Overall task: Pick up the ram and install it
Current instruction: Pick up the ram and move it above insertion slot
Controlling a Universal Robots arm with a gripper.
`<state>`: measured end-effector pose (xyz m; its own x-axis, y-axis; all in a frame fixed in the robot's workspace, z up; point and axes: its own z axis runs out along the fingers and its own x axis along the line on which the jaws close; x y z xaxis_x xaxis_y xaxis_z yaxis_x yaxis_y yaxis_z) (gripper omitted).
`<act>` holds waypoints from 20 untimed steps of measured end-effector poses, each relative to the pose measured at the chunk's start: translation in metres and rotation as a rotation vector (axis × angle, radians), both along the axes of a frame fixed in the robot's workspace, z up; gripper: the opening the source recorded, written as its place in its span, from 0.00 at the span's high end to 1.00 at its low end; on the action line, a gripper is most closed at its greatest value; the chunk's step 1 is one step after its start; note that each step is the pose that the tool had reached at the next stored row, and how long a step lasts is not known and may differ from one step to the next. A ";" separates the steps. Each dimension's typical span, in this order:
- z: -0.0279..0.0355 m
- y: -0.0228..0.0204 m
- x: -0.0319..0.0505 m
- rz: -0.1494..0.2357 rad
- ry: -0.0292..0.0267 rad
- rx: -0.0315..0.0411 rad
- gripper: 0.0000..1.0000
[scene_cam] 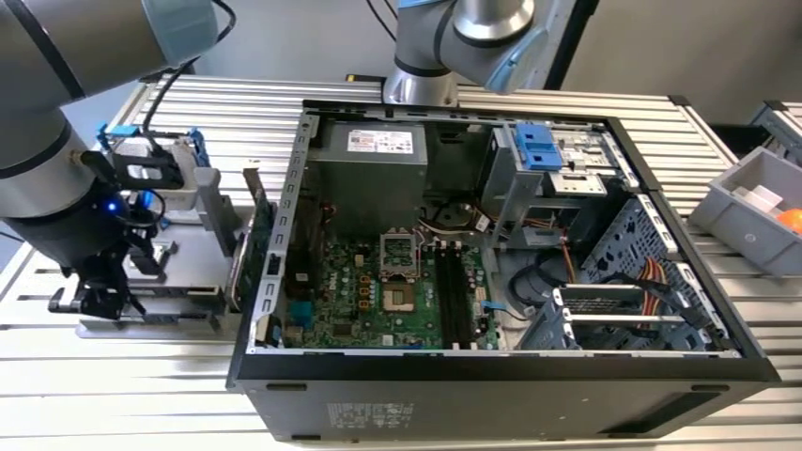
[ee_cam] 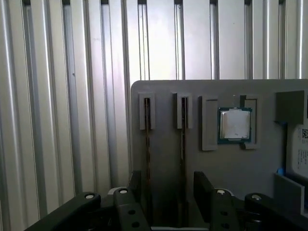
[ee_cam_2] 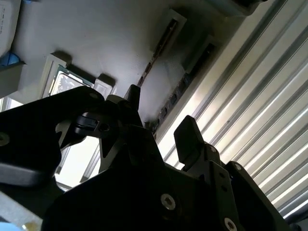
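The job is at its start. The end effector point(ee_cam: 169, 179) hangs low over a grey tray point(ee_cam: 231, 168) on the slatted tabletop point(ee_cam: 57, 96), its fingers point(ee_cam: 203, 190) spread apart and gripping nothing. The ram point(ee_cam: 183, 144) stands on edge in a tray groove, reaching in between the fingers but not pinched. A second stick point(ee_cam: 147, 144) stands just beside it, close to the other finger. The open computer case point(scene_cam: 501, 395) sits well apart, and its black board slots point(scene_cam: 454, 291) look empty, so lifting and installing are both left to do.
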<state>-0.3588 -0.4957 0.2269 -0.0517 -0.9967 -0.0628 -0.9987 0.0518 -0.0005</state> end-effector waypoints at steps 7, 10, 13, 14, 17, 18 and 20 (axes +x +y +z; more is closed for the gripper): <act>-0.0047 -0.0093 0.0000 0.003 0.0005 -0.0004 0.00; -0.0084 -0.0110 0.0000 0.005 0.0003 -0.0007 0.00; -0.0115 -0.0125 0.0000 0.011 0.0004 -0.0007 0.00; -0.0123 -0.0127 -0.0002 0.013 0.0005 -0.0010 0.00; -0.0149 -0.0129 -0.0010 0.024 0.0005 -0.0009 0.00; -0.0157 -0.0129 -0.0015 0.027 0.0005 -0.0010 0.00; -0.0178 -0.0129 -0.0025 0.033 0.0004 -0.0009 0.00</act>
